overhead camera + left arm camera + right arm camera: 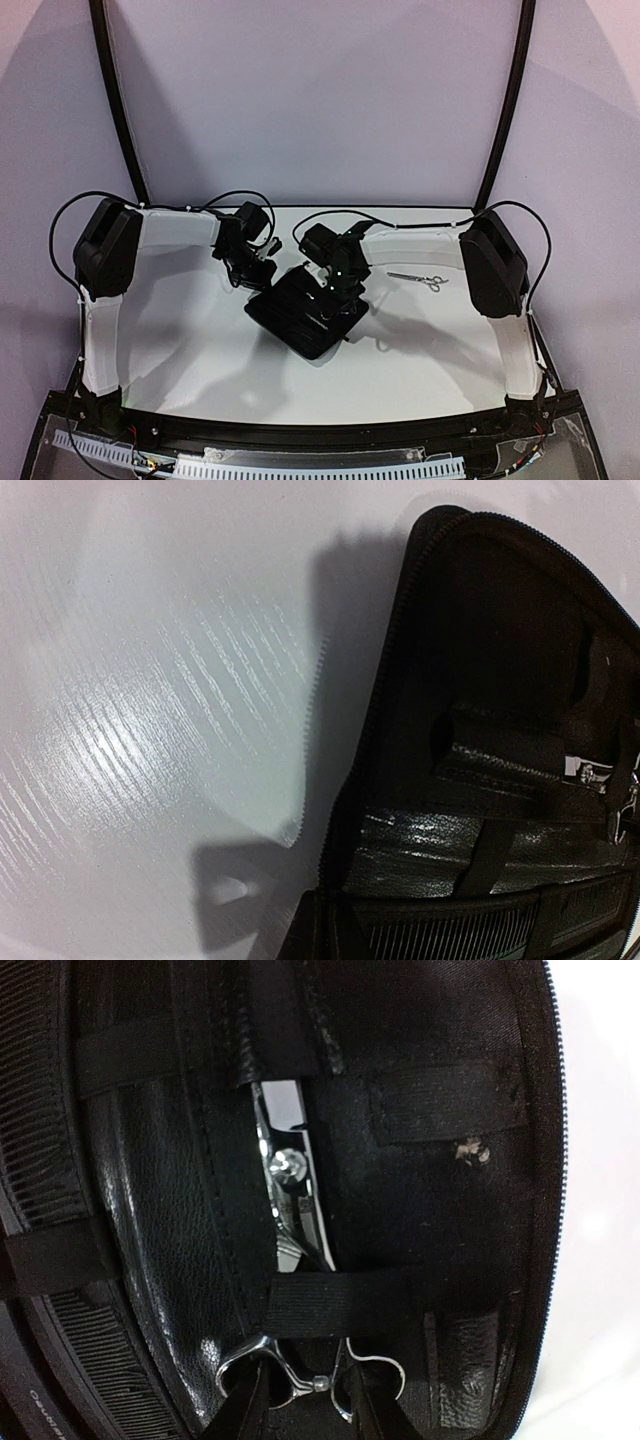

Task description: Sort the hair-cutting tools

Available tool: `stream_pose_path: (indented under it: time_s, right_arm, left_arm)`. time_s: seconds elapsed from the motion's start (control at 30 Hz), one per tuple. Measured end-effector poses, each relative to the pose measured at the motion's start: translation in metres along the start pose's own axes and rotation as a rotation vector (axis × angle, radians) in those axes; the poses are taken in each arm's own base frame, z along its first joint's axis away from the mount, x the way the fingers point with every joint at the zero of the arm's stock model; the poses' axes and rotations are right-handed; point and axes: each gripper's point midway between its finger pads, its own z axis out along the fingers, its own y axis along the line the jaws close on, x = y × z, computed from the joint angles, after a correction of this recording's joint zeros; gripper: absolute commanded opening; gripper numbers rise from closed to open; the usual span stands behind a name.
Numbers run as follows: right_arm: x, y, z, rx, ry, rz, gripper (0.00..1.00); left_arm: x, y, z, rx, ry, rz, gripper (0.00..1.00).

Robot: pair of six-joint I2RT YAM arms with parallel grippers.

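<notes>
Open black case (290, 322) holds silver scissors (295, 1210) under elastic straps (340, 1305), ribbed comb (85, 1380) along its edge — right gripper (340, 288) at the scissors' handles, grasp can't tell. Left gripper (252, 272) clenched off the case's far-left corner; second scissors (420, 281) lie right of the case.

The left arm (100, 335) and right arm (517, 355) wear smooth white shells, each broken by a bulky black joint block (107, 250) at the bend. Their far ends are black, and thin black cables (62, 225) loop alongside.
</notes>
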Motion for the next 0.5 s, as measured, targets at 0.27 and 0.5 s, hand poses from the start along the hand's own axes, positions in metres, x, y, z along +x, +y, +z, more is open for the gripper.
stream_pose_path:
  time_s: [0.27,0.5]
  right_arm:
    - [-0.0016,0.0001,-0.0001,0.001,-0.001,0.011,0.32]
    - [-0.0024,0.0019,-0.0055,-0.014,-0.020,0.011,0.44]
  left_arm:
    - [0.0000,0.0000,0.0000,0.000,0.000,0.000,0.01]
    - [-0.0005,0.0013,-0.0003,-0.008,-0.001,-0.007,0.01]
